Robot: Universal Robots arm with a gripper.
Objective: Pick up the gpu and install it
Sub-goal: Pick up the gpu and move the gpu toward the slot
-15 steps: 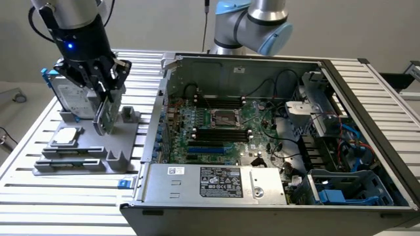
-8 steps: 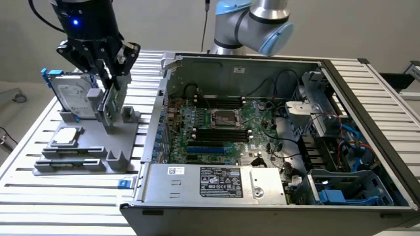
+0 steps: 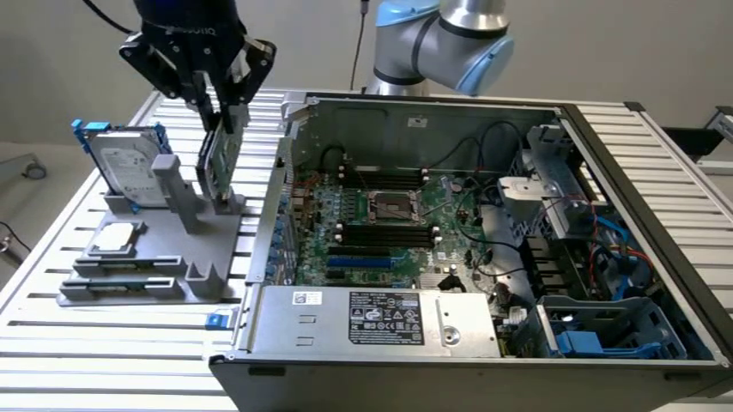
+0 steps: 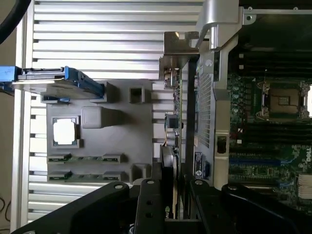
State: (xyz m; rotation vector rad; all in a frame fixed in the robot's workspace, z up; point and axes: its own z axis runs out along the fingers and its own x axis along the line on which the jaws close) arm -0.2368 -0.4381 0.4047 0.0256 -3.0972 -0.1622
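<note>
Gpu (image 3: 215, 163) hangs upright, lifted off the grey holder (image 3: 172, 240), directly beneath the pincer (image 3: 225, 112), which is clenched on its top edge.

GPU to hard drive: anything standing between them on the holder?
Yes: a grey upright holder post stands between the gpu and the hard drive, seen in the exterior view.

your tool (image 3: 220, 116) grips the top edge of the gpu (image 3: 215, 163), which hangs upright, lifted off the grey holder (image 3: 149, 285) on the surface (image 3: 115, 352), just beside the open computer case (image 3: 298, 330).
</note>
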